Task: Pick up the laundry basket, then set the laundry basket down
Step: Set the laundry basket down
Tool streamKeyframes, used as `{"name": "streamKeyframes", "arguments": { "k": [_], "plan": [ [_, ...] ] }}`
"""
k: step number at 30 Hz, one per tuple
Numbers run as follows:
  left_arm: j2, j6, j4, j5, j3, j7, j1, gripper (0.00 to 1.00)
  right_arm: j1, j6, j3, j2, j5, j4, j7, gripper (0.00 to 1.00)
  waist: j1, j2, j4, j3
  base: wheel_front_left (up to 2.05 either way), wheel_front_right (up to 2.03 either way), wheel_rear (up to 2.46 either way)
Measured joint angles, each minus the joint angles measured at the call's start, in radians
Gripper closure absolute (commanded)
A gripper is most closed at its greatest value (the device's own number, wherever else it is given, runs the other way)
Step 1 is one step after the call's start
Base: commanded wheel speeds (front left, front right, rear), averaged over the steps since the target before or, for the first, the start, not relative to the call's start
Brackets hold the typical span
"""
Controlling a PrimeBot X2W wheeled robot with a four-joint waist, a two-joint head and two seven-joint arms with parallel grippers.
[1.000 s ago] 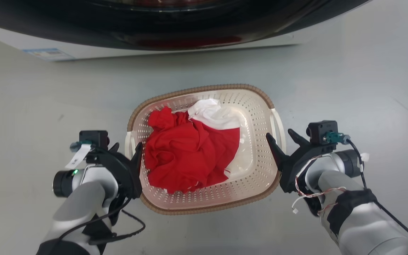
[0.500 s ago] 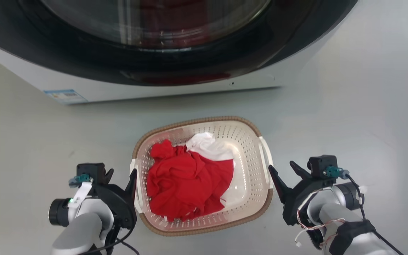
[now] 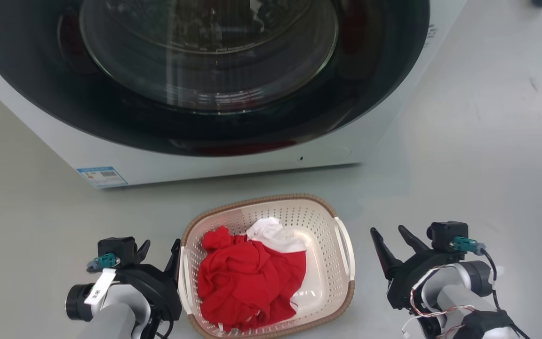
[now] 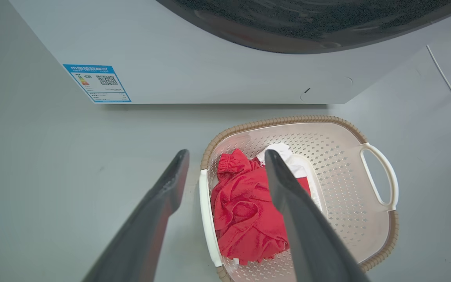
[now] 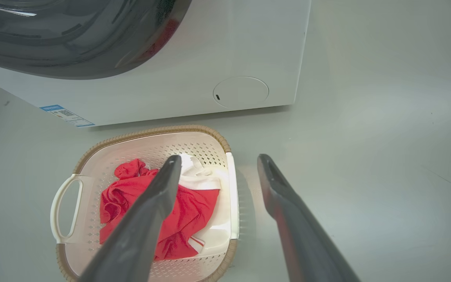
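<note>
Backing off the laundry basket (image 3: 299, 214), left pincer (image 3: 162, 243) and right pincer (image 3: 386, 230) gape.

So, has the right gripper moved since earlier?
Yes: the right gripper backed rightward off the white handle of the cream perforated plastic laundry basket; floor now shows between them.

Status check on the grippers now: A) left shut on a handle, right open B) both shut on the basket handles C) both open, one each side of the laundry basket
C: left gripper and right gripper both show spread fingers, flanking the laundry basket.
</note>
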Motion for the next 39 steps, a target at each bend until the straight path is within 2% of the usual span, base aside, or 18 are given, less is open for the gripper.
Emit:
{"name": "streamKeyframes", "arguments": {
  "k": [7, 24, 35, 39],
  "plan": [
    [0.025, 0.040, -0.116, 0.010, 0.042, 0.000, 0.053, 0.00, 0.051, -0.011, -0.054, -0.030, 0.013, -0.088, 0.000, 0.00, 0.0000, 0.0001, -0.002, -0.071, 0.00, 0.00, 0.00],
    [0.111, 0.175, -0.550, 0.139, 0.127, 0.000, 0.282, 0.00, 0.207, -0.114, -0.141, -0.101, -0.087, -0.427, -0.001, 0.00, 0.0000, 0.0000, 0.001, -0.216, 0.00, 0.00, 0.00],
    [0.150, 0.219, -0.850, 0.233, 0.171, 0.000, 0.481, 0.00, 0.354, -0.178, -0.180, -0.155, -0.154, -0.659, -0.001, 0.00, 0.0000, 0.0000, -0.007, -0.287, 0.00, 0.00, 0.00],
    [0.158, 0.228, -0.919, 0.247, 0.189, 0.000, 0.546, 0.00, 0.398, -0.192, -0.192, -0.175, -0.168, -0.726, -0.001, 0.00, 0.0001, 0.0000, -0.008, -0.307, 0.00, 0.00, 0.00]
  ]
}}
